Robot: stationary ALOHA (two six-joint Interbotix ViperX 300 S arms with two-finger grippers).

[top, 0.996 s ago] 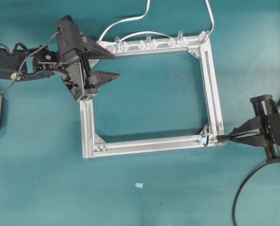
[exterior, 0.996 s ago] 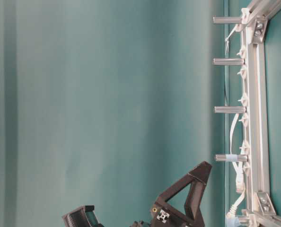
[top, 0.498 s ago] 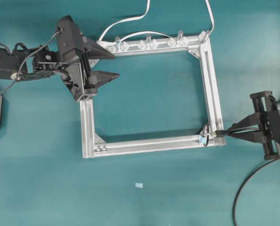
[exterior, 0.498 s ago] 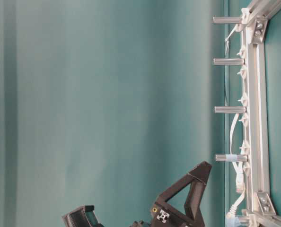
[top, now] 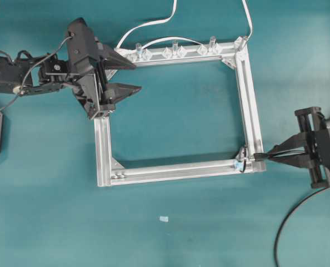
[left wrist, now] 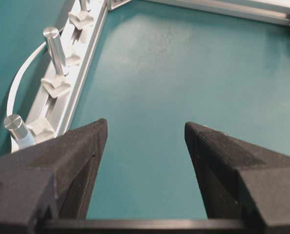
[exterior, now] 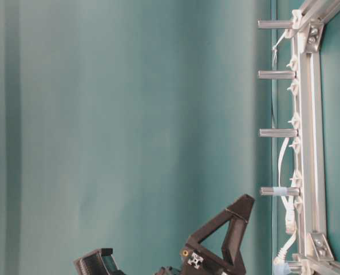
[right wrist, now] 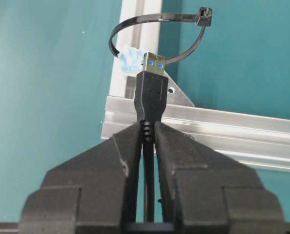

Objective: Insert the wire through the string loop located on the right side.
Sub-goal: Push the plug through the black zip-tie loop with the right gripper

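Note:
The wire (right wrist: 150, 95) ends in a black plug with a metal tip. My right gripper (right wrist: 148, 127) is shut on the cable just behind that plug. The plug points at the string loop (right wrist: 150, 19), a thin dark ring with a pale-blue bit (right wrist: 130, 57) at its base, and its tip reaches the loop's near edge. In the overhead view the loop (top: 243, 158) stands at the frame's near right corner, with the plug (top: 259, 157) and right gripper (top: 273, 156) just right of it. My left gripper (top: 136, 78) hangs open and empty over the frame's far left corner.
The aluminium frame (top: 254, 111) lies flat on the teal table. Metal posts (left wrist: 54, 46) and clear clips line its far rail, where white flat cables (top: 154, 25) run. The wire's slack (top: 287, 222) trails off the near right edge.
My right gripper has shifted slightly toward the far side with the plug, bringing it in line with the loop. The left arm has not moved.

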